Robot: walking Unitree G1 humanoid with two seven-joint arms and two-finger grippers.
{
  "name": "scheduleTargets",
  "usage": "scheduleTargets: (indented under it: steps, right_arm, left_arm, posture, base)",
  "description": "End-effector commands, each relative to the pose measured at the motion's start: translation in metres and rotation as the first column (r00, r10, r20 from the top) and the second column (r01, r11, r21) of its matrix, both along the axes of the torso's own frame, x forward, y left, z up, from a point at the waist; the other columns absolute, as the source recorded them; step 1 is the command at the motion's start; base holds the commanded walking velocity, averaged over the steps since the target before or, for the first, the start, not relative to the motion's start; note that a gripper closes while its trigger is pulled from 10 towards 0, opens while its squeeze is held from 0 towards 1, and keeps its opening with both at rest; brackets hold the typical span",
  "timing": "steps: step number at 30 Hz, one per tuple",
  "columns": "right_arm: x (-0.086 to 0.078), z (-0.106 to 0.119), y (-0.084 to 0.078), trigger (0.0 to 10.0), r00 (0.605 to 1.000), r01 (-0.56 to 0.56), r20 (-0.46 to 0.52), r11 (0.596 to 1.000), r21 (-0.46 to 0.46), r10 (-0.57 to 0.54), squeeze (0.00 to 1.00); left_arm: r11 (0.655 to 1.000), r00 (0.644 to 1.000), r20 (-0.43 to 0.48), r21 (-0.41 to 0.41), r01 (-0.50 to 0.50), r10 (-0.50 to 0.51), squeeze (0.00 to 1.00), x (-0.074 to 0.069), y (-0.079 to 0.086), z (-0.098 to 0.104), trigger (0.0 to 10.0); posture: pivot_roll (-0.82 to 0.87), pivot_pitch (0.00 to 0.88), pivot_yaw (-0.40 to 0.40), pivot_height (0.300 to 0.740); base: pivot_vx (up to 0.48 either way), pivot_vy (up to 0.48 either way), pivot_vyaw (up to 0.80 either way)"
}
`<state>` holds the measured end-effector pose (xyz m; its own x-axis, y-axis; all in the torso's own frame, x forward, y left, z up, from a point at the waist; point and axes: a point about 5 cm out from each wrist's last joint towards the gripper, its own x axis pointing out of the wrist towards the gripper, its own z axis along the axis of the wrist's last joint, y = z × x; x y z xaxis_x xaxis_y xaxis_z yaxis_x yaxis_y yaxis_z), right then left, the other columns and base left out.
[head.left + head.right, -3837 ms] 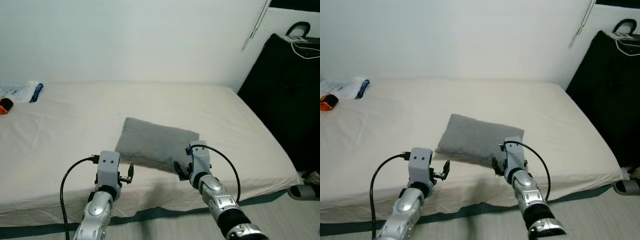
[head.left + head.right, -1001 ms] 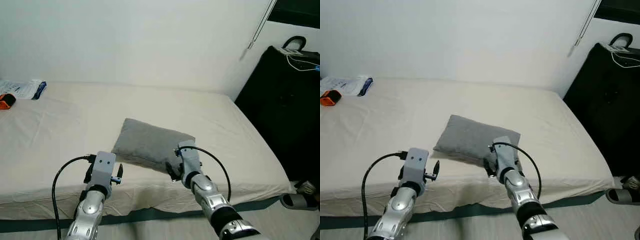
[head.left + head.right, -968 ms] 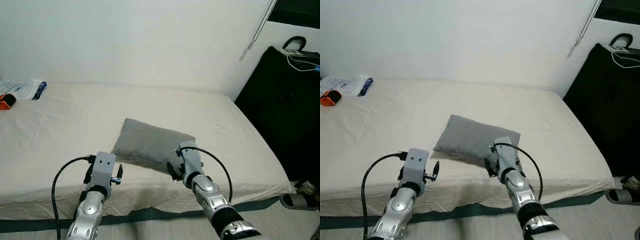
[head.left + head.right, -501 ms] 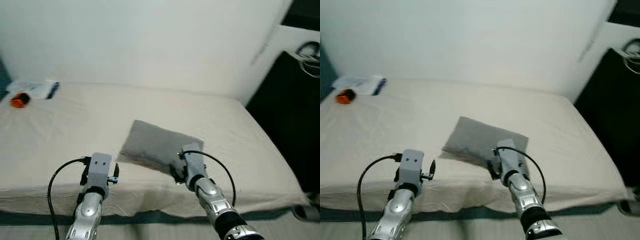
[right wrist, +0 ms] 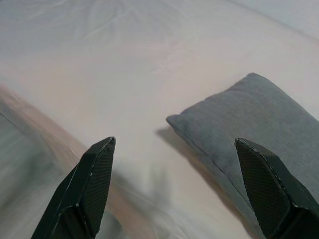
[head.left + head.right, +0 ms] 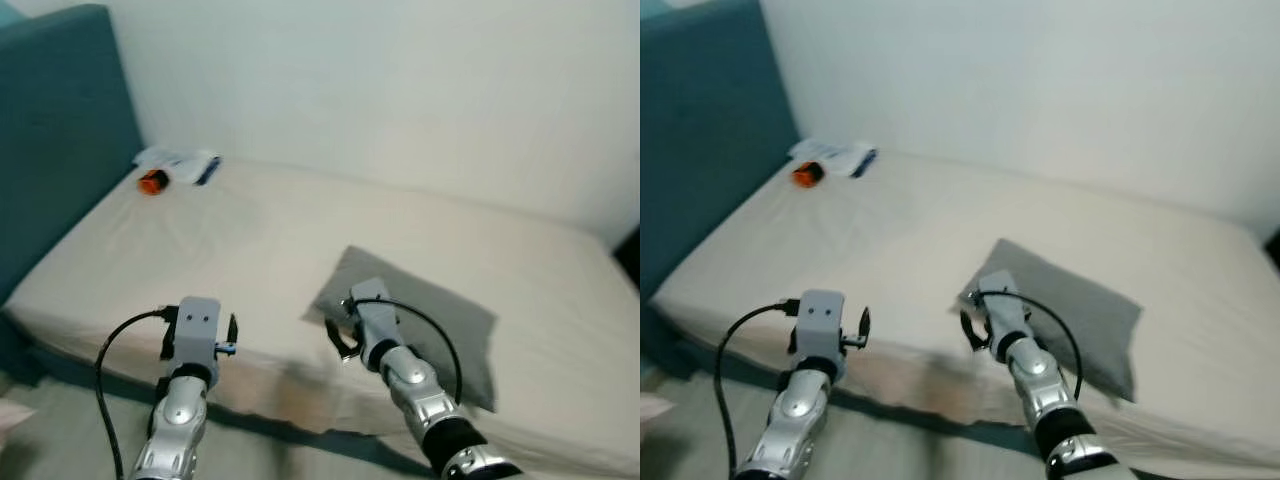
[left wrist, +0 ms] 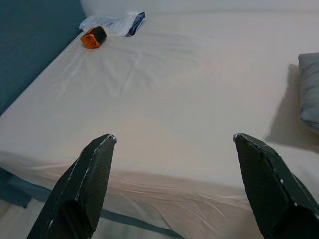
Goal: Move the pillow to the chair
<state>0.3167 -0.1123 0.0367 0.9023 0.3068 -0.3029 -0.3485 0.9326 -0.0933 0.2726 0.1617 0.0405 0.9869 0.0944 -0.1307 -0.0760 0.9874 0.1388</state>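
Note:
A grey pillow [image 6: 432,318] lies flat on the cream bed [image 6: 250,240], toward its right side. My right gripper [image 6: 340,340] hovers over the bed's front edge beside the pillow's near left corner [image 5: 172,119]. In the right wrist view that gripper [image 5: 174,141] is open, and the pillow [image 5: 269,114] lies ahead of its fingertips, untouched. My left gripper [image 6: 231,330] is held over the front edge further left. In the left wrist view it [image 7: 172,137] is open and holds nothing, with the pillow's edge [image 7: 310,89] off to one side.
A teal headboard [image 6: 50,130] rises at the bed's left end. An orange object [image 6: 152,181] and a plastic packet [image 6: 185,160] lie in the far left corner of the mattress. A white wall runs behind the bed. Grey floor [image 6: 60,420] shows below the front edge.
The camera has swung left: the headboard has come into view, the black object on the right has almost gone, and the pillow sits further right in the picture. Both grippers stay open.

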Motion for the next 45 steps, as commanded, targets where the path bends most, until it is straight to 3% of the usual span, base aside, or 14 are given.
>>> scheduleTargets:
  steps: [1, 14, 27, 45]
  right_arm:
    - [-0.0003, -0.0011, -0.0091, 10.0, 0.999, 0.042, -0.006, 0.999, 0.017, -0.042, 0.0]
    - [-0.0015, -0.0026, -0.0077, 10.0, 0.998, 0.058, -0.016, 0.997, 0.051, -0.057, 0.0]
    - [-0.0019, -0.0044, -0.0124, 10.0, 0.997, 0.075, -0.022, 0.997, 0.031, -0.074, 0.0]
    - [0.0014, -0.0014, -0.0097, 10.0, 0.997, 0.081, -0.019, 0.995, 0.049, -0.081, 0.0]
  left_arm:
    - [1.0, 1.0, 0.011, -0.008, 0.026, -0.026, 0.0, 0.0001, -0.0056, 0.0015, 10.0]
    - [0.999, 0.999, 0.012, -0.014, 0.043, -0.043, 0.0, -0.0002, -0.0072, 0.0016, 10.0]
    - [0.999, 0.999, 0.003, -0.008, 0.048, -0.048, 0.0, -0.0001, -0.0067, 0.0005, 10.0]
    - [0.998, 0.999, -0.006, -0.03, 0.053, -0.053, 0.0, 0.0001, -0.0075, 0.0009, 10.0]
  posture:
    - [0.06, 0.0, -0.117, 0.708]
    - [0.06, 0.0, -0.112, 0.708]
    - [0.06, 0.0, -0.111, 0.708]
    - [0.07, 0.0, -0.12, 0.708]
  base:
    - [0.0, 0.0, 0.0]
    - [0.0, 0.0, 0.0]
    - [0.0, 0.0, -0.68]
    - [0.0, 0.0, 0.0]
